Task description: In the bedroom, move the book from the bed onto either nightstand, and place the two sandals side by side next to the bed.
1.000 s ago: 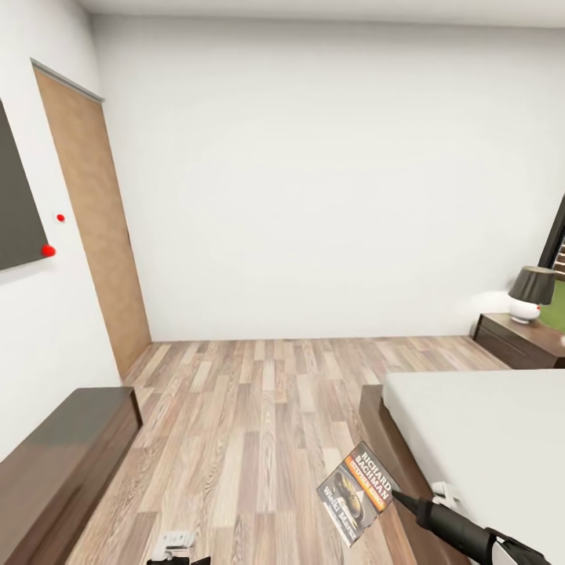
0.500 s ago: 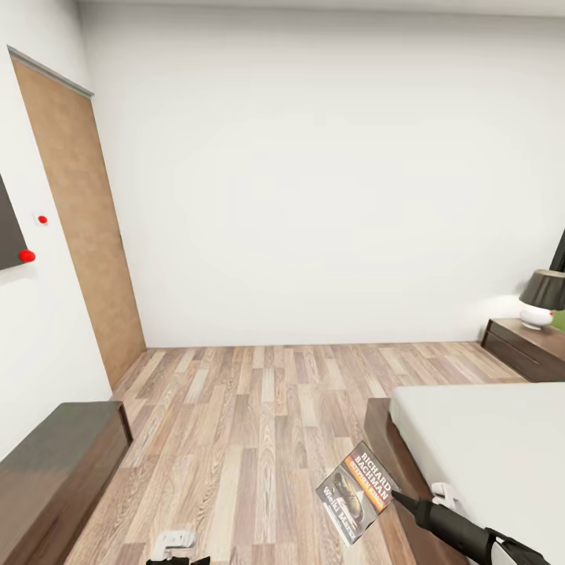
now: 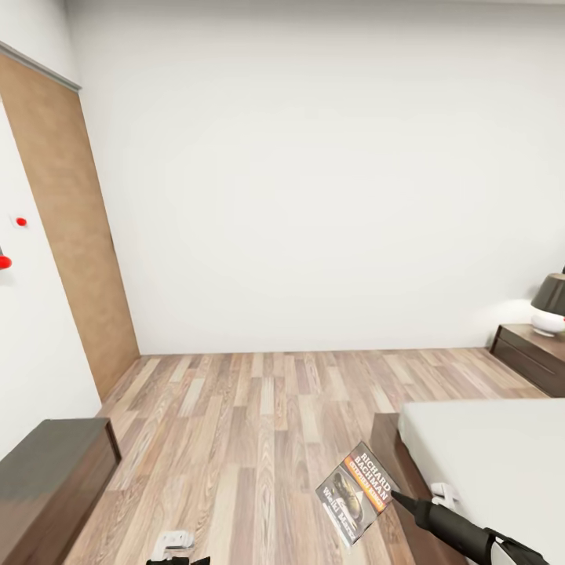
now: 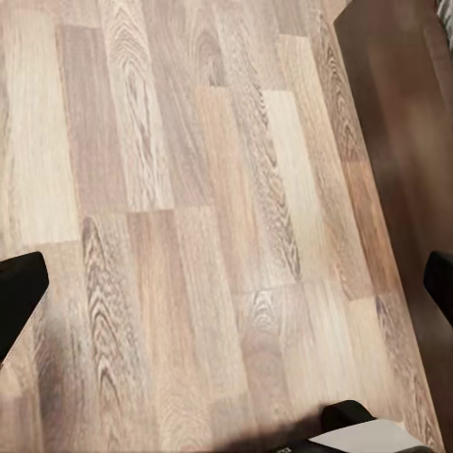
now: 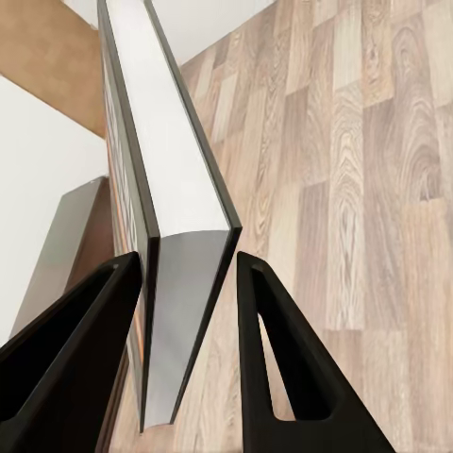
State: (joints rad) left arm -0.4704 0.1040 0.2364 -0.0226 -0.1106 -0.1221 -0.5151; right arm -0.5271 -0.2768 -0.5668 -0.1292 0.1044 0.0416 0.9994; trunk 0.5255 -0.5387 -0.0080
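Observation:
My right gripper is shut on the book, a thick hardcover with a dark cover and an orange band. It holds the book up over the wood floor, just off the bed's near corner. Seen from the right wrist, the two black fingers clamp the book by its lower edge. The bed has a pale mattress on a dark frame at lower right. A dark nightstand with a lamp stands by the far right wall. My left gripper hangs open over bare floor. The sandals are out of view.
A brown door fills the left wall. A low dark cabinet stands at lower left. Wood-plank floor stretches open between the cabinet and the bed up to the white back wall.
The head camera has moved: door and cabinet slid left, nightstand and bed slid right and lower. The book and right gripper keep their place in the picture.

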